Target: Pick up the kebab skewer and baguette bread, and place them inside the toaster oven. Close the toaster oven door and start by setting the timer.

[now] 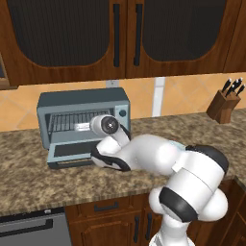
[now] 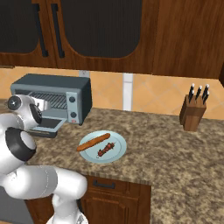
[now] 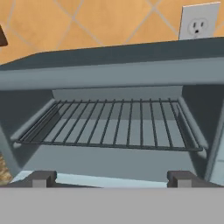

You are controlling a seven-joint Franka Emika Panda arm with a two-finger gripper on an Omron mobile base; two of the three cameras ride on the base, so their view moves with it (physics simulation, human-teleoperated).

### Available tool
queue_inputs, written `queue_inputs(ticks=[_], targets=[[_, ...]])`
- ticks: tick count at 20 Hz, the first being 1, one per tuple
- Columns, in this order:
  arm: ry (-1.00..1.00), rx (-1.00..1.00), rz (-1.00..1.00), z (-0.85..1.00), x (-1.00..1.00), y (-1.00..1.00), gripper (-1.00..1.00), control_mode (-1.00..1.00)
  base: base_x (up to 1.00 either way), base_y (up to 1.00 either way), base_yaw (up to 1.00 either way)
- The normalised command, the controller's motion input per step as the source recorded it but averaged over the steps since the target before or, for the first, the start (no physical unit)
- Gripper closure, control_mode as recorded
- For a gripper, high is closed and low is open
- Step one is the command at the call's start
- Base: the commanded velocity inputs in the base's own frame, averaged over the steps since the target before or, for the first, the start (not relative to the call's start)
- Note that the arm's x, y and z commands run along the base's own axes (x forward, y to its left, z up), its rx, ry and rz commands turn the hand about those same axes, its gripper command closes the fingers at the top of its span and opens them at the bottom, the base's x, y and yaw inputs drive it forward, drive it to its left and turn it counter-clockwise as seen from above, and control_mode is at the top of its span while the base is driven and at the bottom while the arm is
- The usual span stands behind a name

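Toaster oven [image 3: 109, 74]: toaster oven door [image 1: 72, 153] folded down; wire rack [image 3: 109, 124] bare.
Plate [image 2: 117, 154]: holds baguette bread [image 2: 93, 141] and kebab skewer [image 2: 106, 149], side by side, right of the oven.
Gripper [image 3: 109, 177]: fingers spread wide, gripping nothing, at the oven mouth.
Counter [image 2: 175, 148]: open stone between plate and knife block [image 2: 192, 114].

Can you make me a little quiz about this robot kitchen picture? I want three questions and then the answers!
1. True or false: the toaster oven door is hanging open.
2. Which two foods lie on the pale blue plate?
3. The gripper in front of the toaster oven is: A) open with nothing in it, B) shut on the bread, C) shut on a knife.

Key
1. True. The door is folded down and the wire rack inside is bare.
2. The baguette bread and the kebab skewer.
3. A. Its fingertips stand wide apart, holding nothing.
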Motion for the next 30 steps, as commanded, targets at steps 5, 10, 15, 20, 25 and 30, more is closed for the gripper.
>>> queue_inputs(ticks=[5, 10, 15, 20, 25, 30], targets=[[0.00, 0.00, 0.00, 0.00, 0.40, 0.00, -1.00, -1.00, 0.00, 0.00, 0.00], [0.00, 0.00, 0.00, -0.16, 0.25, 0.05, -1.00, -1.00, 0.00, 0.00, 0.00], [0.00, 0.00, 0.00, -0.09, 0.18, 0.06, -1.00, -1.00, 0.00, 0.00, 0.00], [0.00, 0.00, 0.00, -0.33, 0.00, 0.18, -1.00, -1.00, 0.00, 0.00, 0.00], [0.00, 0.00, 0.00, -0.15, 0.17, 0.10, -1.00, -1.00, 0.00, 0.00, 0.00], [0.00, 0.00, 0.00, -0.25, 0.14, 0.14, -1.00, -1.00, 0.00, 0.00, 0.00]])
